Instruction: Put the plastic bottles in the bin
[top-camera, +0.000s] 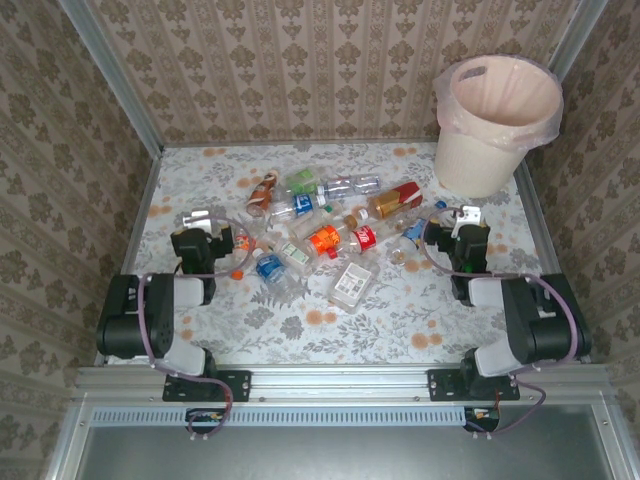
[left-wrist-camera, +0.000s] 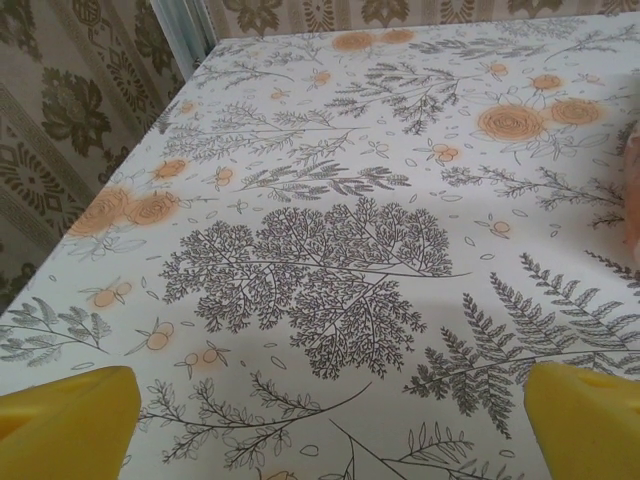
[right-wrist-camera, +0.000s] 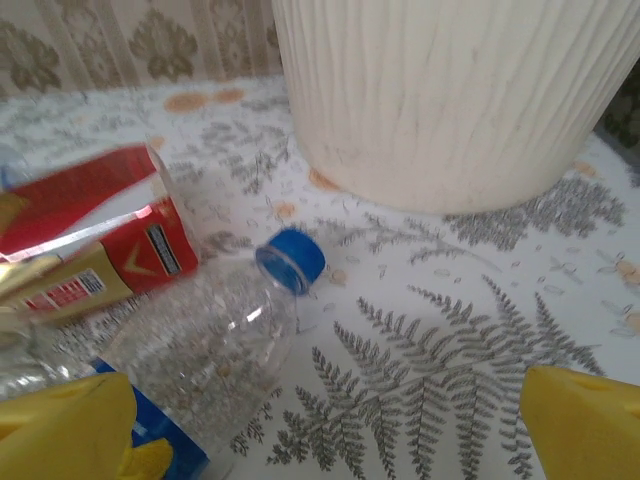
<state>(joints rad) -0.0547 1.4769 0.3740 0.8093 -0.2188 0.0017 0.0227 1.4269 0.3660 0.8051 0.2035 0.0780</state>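
Bottles (top-camera: 325, 240) are all lying in a loose heap across the middle of the table (top-camera: 400, 320). There are maybe a dozen, though they overlap so much that it's hard to count. They're crushed clear ones with red, orange, blue and green labels, and one flattened one (top-camera: 352, 283) sits a bit nearer the arms than the rest.

The bin (top-camera: 497, 120) stands upright in the far right corner, with a pinkish bag folded over its rim, well apart from most of the heap.

The left gripper (top-camera: 207, 218) is at the left end of the heap, jaws spread wide with nothing in them. Its wrist cam shows the two yellow fingers (left-wrist-camera: 60, 425) over bare flowery tablecloth.

The right gripper (top-camera: 462, 215) sits at the right end of the heap, near the bin, also spread wide and not gripping anything. In its wrist cam a blue-capped bottle (right-wrist-camera: 220, 340) lies on its side by the left-hand finger (right-wrist-camera: 60, 430), cap towards the bin. It may be touching that finger, but that's hard to say from this angle. A red-labelled bottle (right-wrist-camera: 90, 225) is just beside it, and the bin's ribbed wall rises right behind.
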